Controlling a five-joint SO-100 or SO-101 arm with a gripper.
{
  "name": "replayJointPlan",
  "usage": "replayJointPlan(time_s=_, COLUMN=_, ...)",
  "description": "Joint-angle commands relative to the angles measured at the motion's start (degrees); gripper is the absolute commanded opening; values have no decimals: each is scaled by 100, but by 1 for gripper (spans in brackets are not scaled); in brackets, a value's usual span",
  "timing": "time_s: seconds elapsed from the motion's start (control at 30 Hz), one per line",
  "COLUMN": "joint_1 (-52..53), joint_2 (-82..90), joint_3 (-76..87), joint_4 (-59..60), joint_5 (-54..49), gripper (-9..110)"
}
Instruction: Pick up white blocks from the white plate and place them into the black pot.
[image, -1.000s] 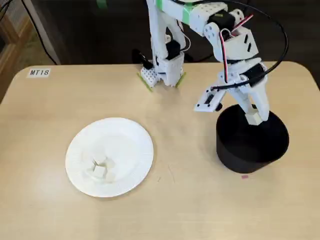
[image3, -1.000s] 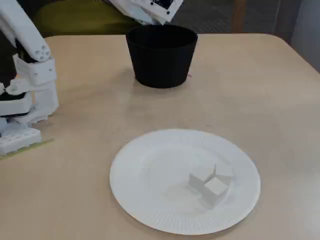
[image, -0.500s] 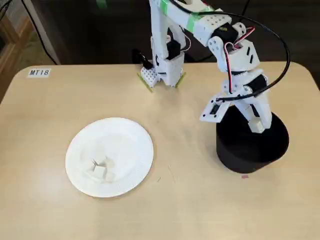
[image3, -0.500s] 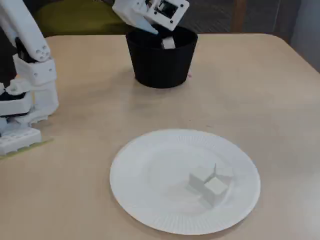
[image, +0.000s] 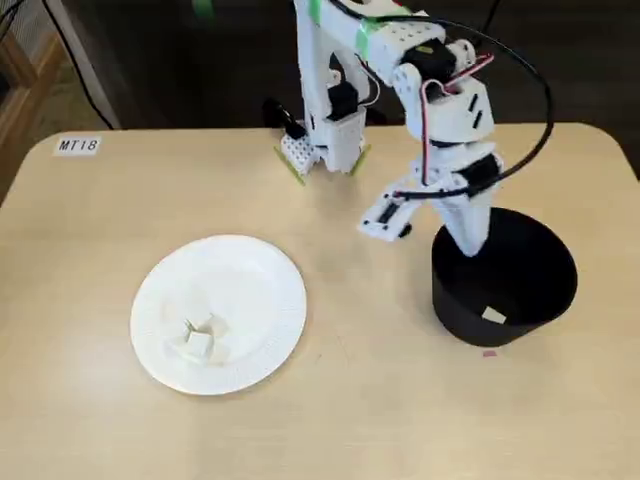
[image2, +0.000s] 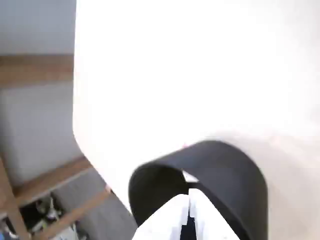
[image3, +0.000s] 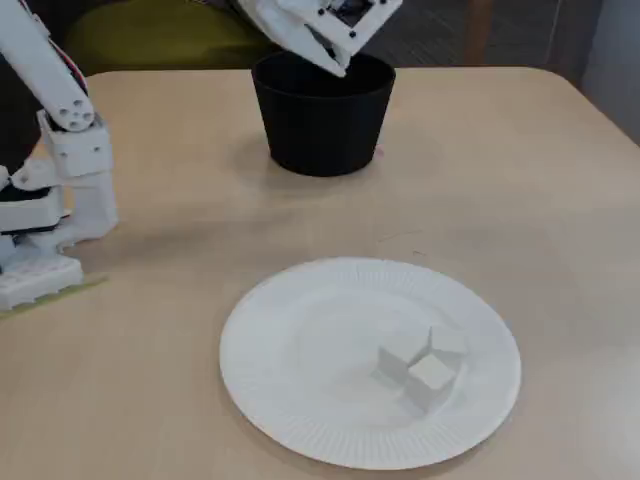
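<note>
The black pot (image: 520, 300) stands at the right in a fixed view and also shows in the wrist view (image2: 235, 170) and at the back in a fixed view (image3: 320, 125). My gripper (image: 470, 245) hangs over the pot's rim, tips pointing down into it (image3: 335, 60). In the wrist view (image2: 189, 202) its fingers lie together with only a thin slit and nothing visible between them. A small pale square (image: 493, 316) shows low at the pot's near side. The white plate (image: 250, 270) holds a cluster of about three white blocks (image: 202, 340), also seen in a fixed view (image3: 425, 368).
The arm's white base (image: 325, 130) stands at the table's back edge. A label reading MT18 (image: 78, 145) is stuck at the back left corner. A tiny pink speck (image: 489, 352) lies beside the pot. The table edge drops off left in the wrist view.
</note>
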Motion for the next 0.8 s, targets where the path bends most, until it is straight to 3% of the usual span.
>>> replayJointPlan(time_s=0.0, joint_1=1063, joint_2=255, joint_3=-624, joint_4=949, joint_5=167, gripper=-2)
replayJointPlan(time_s=0.2, joint_1=2461, joint_2=26, joint_3=-580, joint_4=1670, joint_5=1046, gripper=-2)
replayJointPlan(time_s=0.5, joint_1=3243, joint_2=-1538, joint_3=-958, joint_4=1389, joint_5=1160, gripper=-2)
replayJointPlan(time_s=0.77, joint_1=3797, joint_2=-2848, joint_3=-2118, joint_4=1582, joint_5=694, gripper=16)
